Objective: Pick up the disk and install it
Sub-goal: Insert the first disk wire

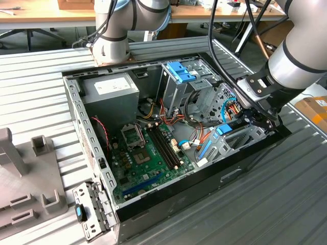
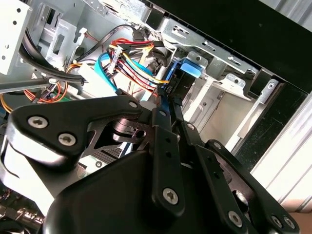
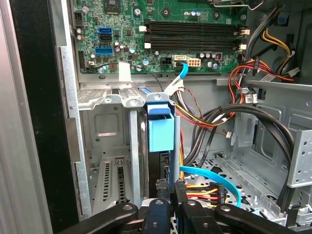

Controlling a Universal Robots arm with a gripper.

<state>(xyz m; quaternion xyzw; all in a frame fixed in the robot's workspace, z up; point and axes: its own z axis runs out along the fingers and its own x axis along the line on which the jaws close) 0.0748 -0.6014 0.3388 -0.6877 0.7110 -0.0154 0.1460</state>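
Gripper (image 3: 169, 191) fingers are pressed onto the disk (image 3: 160, 132), held on edge so its rails are lined up with the bay slot (image 3: 117, 141) near the case's front wall.

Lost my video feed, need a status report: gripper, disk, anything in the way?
Gripper shut on the disk, near the rim of the open case. Disk standing on edge in the grey bay. Blue cable and coloured wires close beside it.

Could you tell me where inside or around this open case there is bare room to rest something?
Bare ribbed tabletop lies beside the case's outer wall, on the exterior view's left. Inside is crowded: cables around the drive cage, and the gripper with the disk at the bay.
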